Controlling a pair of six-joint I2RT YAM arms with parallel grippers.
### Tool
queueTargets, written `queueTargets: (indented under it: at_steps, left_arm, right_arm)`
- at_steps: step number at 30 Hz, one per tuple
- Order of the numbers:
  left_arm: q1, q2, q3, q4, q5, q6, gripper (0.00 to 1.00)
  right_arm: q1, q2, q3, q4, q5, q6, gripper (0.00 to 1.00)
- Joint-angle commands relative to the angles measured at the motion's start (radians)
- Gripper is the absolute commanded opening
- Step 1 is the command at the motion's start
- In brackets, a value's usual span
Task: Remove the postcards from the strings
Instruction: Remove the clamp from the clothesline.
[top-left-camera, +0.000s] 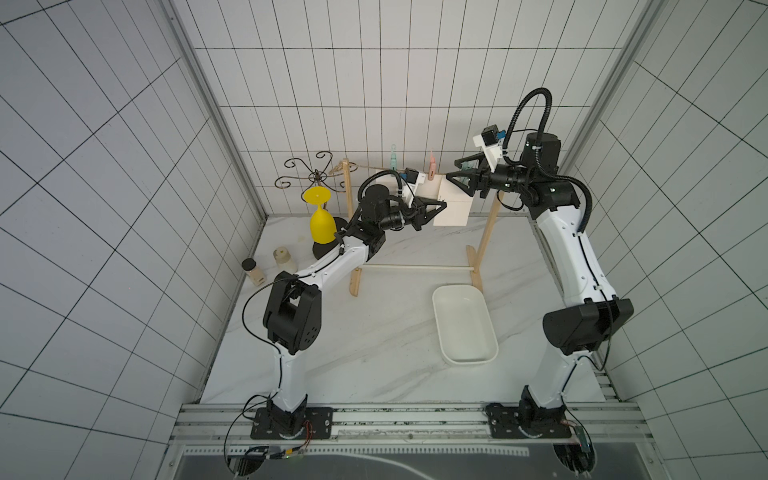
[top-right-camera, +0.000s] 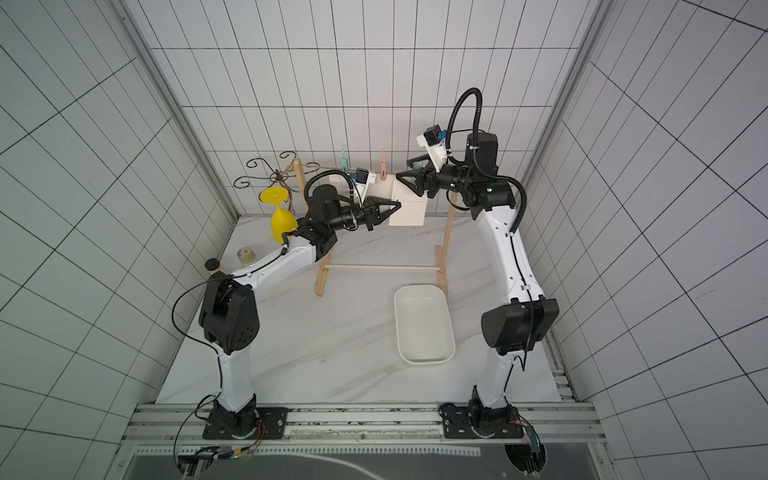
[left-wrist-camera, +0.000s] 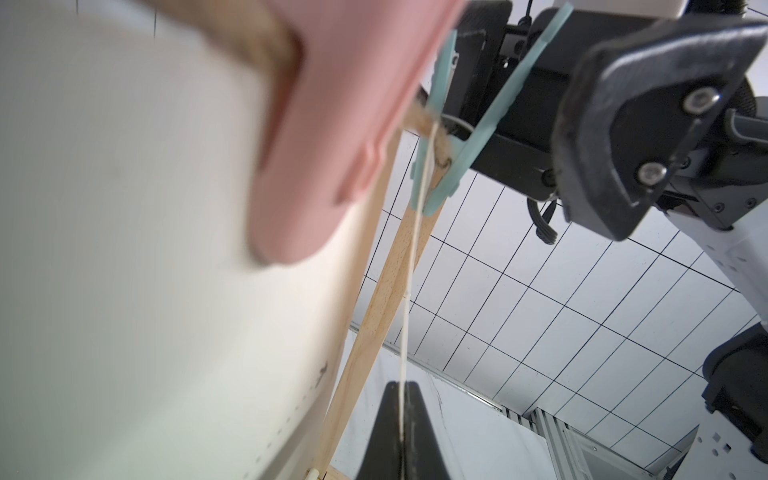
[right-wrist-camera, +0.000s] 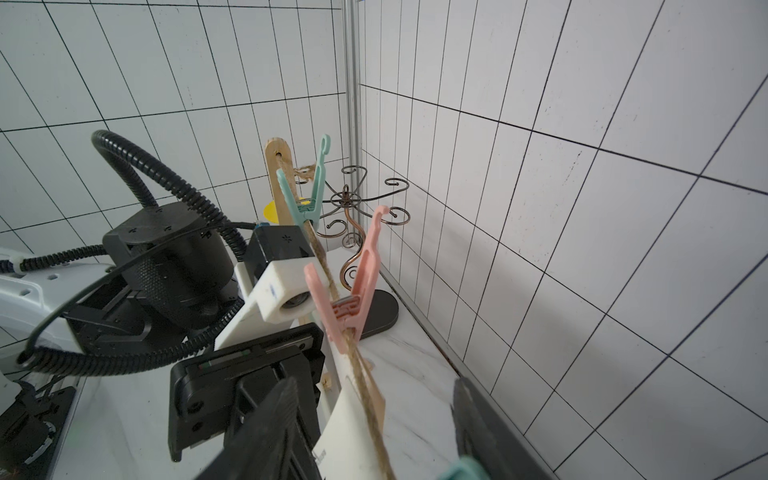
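Back wall: white rectangular tiles in a regular grid, thin dark grout lines
Side walls: same tiling on both sides, greyer in tone, meeting the back wall at the rear corners
Corner posts: pale aluminium profiles running up both rear corners
Tabletop: white marble-pattern sheet, faint grey veins, matte
Front rail: silver slotted aluminium extrusion across the near edge
Front panel: dark glossy surface below the rail, pale curved reflection
Light: even and diffuse; soft, faint shadows on the tabletop
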Motion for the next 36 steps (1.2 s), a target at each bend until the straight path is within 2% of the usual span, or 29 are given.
queueTargets:
  at_steps: [1, 17, 36]
  left_arm:
    - [0.007, 0.022, 0.042, 0.007, 0.021, -0.011, 0.0]
    - [0.01, 0.026, 0.045, -0.001, 0.041, -0.014, 0.0]
    - [0.012, 0.034, 0.062, -0.023, 0.065, -0.009, 0.0]
  right_arm:
    - [-0.018, 0.02, 0.061, -0.051, -0.083, 0.003, 0.61]
    - [-0.049, 0.05, 0.088, -0.049, -0.201, 0.035, 0.52]
    - [-0.082, 0.071, 0.094, -0.028, -0.279, 0.067, 0.5]
